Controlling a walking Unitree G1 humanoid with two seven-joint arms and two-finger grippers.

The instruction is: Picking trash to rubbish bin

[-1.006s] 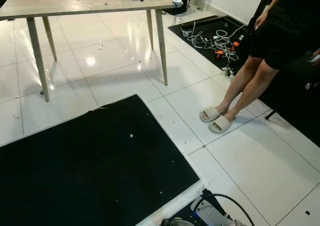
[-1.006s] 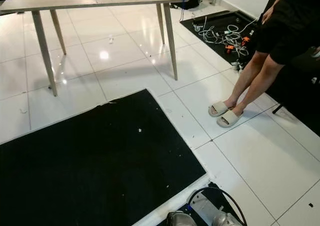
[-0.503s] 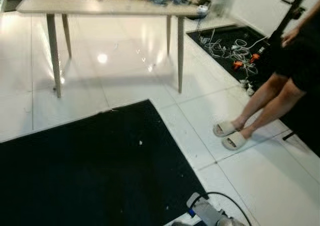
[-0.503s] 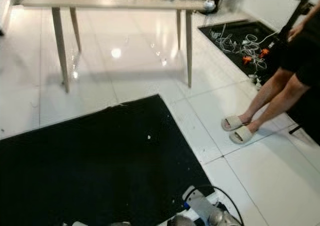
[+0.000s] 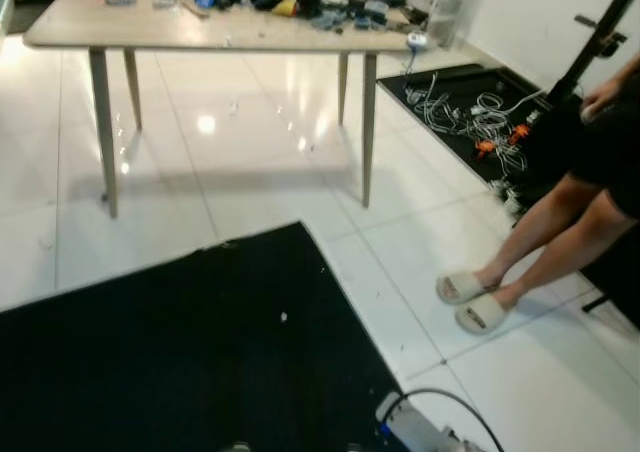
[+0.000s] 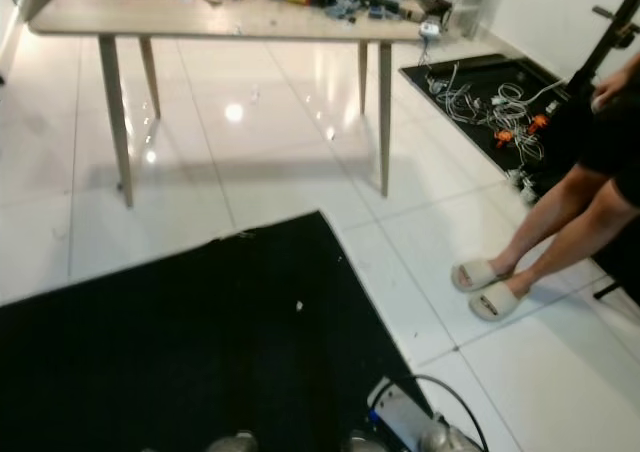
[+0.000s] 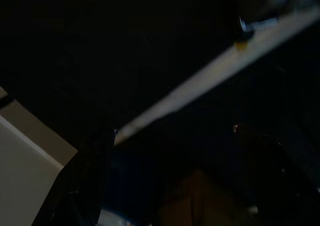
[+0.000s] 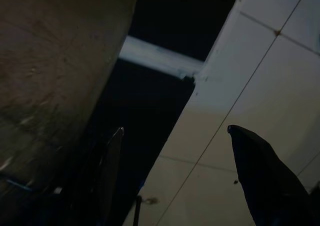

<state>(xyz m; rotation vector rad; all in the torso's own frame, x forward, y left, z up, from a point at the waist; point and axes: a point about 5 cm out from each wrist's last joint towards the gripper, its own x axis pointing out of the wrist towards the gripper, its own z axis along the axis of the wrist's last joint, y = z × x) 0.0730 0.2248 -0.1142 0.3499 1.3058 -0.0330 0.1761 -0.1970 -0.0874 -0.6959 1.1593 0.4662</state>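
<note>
White speck (image 5: 284,317), orientation perhaps indiscernible

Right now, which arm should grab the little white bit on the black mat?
Probably left. The white bit lies on the black mat, slightly to the robot's left of middle. The left gripper and right gripper both hang low, well short of it, so it's a close call.
</note>
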